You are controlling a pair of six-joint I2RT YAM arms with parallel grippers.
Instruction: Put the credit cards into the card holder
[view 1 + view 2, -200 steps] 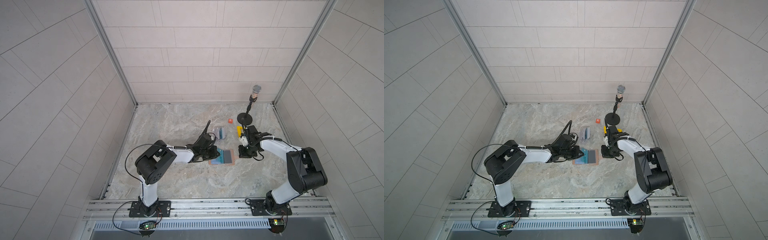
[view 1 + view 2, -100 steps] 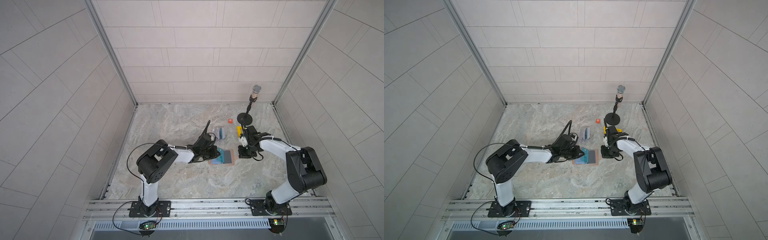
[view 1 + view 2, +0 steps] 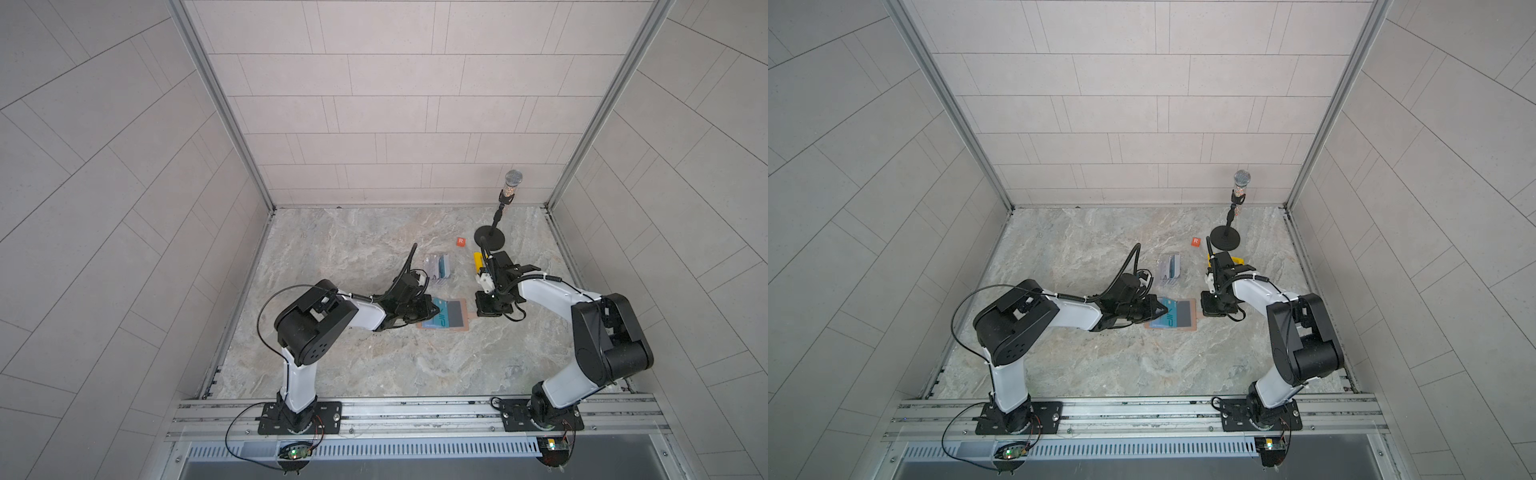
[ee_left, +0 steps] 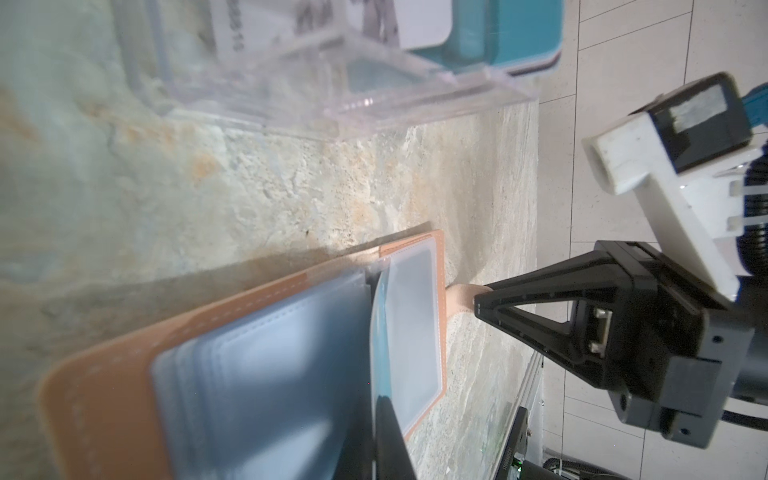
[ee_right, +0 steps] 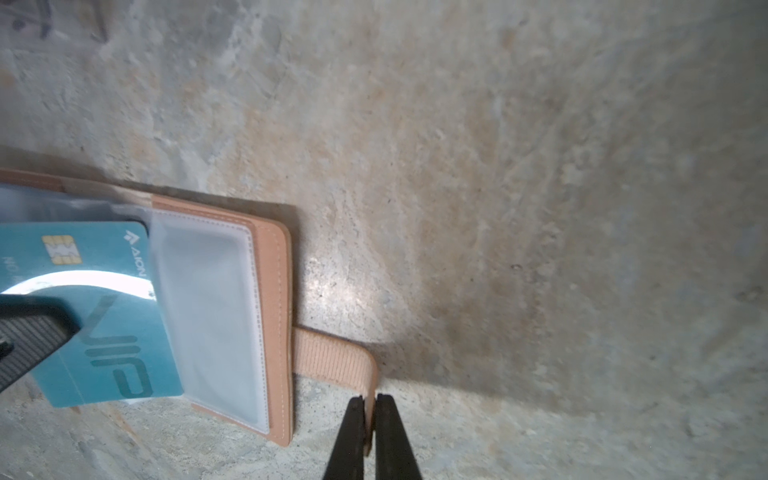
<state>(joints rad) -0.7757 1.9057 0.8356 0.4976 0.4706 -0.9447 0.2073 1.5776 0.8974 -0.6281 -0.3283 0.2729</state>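
While right gripper (image 5: 371, 401) still pinches card holder's (image 5: 272, 316) tab (image 5: 332, 357), left gripper (image 3: 433, 310) keeps clamping teal card (image 5: 108, 253).

Clear stand (image 3: 437, 266) close behind card holder (image 3: 455, 314); open tabletop (image 3: 395, 365) in front.

card (image 5: 95, 245) perhaps in card holder (image 5: 272, 291), stand (image 3: 437, 266) behind

Both arms were white links w/ bulky black joint housings. Left arm (image 3: 368, 318) sat on a black plate (image 3: 328, 409) bolted to the alu rail (image 3: 415, 411); a thin black cable (image 3: 258, 320) looped above the rail to its wrist. Right arm (image 3: 548, 291), same build, plate on the rail too, had a coiled black cable and white cam bracket (image 4: 665, 166). Right gripper (image 4: 478, 305) was black, w/ triangular open-frame fingers and small screws in its body. Green-lit boards (image 3: 295, 453) hung just below the rail.
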